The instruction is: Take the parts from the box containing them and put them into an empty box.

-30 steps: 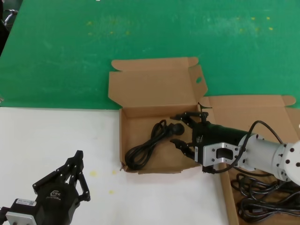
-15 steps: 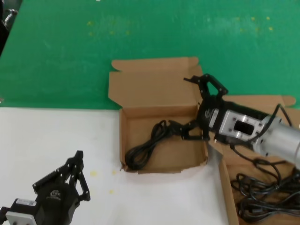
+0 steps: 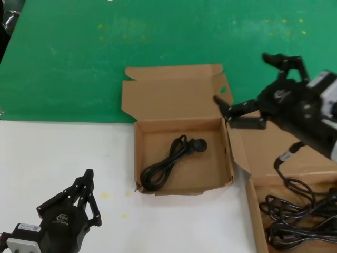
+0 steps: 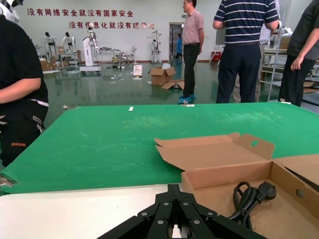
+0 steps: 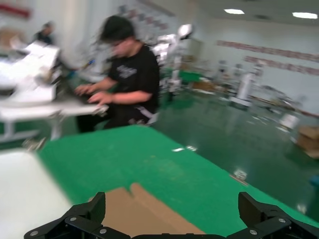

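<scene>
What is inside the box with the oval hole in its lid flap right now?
One coiled black power cord lies on the floor of the box, plug toward the back. Nothing covers it; the open right gripper is raised off to the side, holding nothing.

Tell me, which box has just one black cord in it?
The middle box, the one with a small oval hole in its lid flap. A single coiled cord lies inside. The box at the right edge holds a tangled pile of cords.
</scene>
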Controlling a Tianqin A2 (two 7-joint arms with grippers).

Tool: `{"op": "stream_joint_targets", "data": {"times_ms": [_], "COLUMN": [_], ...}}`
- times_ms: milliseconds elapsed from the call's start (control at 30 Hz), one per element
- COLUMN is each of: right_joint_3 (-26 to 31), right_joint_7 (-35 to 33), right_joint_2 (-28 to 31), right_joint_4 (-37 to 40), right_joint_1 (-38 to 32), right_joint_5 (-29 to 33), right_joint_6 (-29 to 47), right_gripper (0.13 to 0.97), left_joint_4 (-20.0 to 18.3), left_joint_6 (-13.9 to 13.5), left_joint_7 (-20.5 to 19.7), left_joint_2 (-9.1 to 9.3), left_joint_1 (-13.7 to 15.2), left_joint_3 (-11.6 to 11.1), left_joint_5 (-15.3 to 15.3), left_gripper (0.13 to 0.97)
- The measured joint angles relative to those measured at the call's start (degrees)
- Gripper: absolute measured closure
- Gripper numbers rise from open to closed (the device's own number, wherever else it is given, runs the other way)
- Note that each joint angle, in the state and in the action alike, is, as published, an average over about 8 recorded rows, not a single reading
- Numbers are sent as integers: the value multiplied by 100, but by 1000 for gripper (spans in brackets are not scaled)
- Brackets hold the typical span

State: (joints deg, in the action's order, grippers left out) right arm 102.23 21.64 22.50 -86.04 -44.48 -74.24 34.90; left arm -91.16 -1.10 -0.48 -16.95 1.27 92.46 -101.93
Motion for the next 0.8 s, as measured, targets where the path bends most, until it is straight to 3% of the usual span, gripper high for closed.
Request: {"op": "stream_joint_targets", "data": {"times_ms": [367,800], "right_joint_3": [-901,-1084], "right_joint_7": [1738,1879], "right_joint_2": [-325,-476], "right_joint_4": [-392,-356], "right_joint_1": [1097,1597], "right_joint_5": [-111,-408], "right_joint_6": [-707,-1087], "right_gripper": [138,129], "left_joint_4": [0,0], "left_joint_6": [0,0], "left_joint_7": [0,0], "left_joint_2": [0,0], "left_joint_1": [0,0], "left_joint_3": [0,0], "left_joint_5": [0,0], "left_gripper": [965,965]}}
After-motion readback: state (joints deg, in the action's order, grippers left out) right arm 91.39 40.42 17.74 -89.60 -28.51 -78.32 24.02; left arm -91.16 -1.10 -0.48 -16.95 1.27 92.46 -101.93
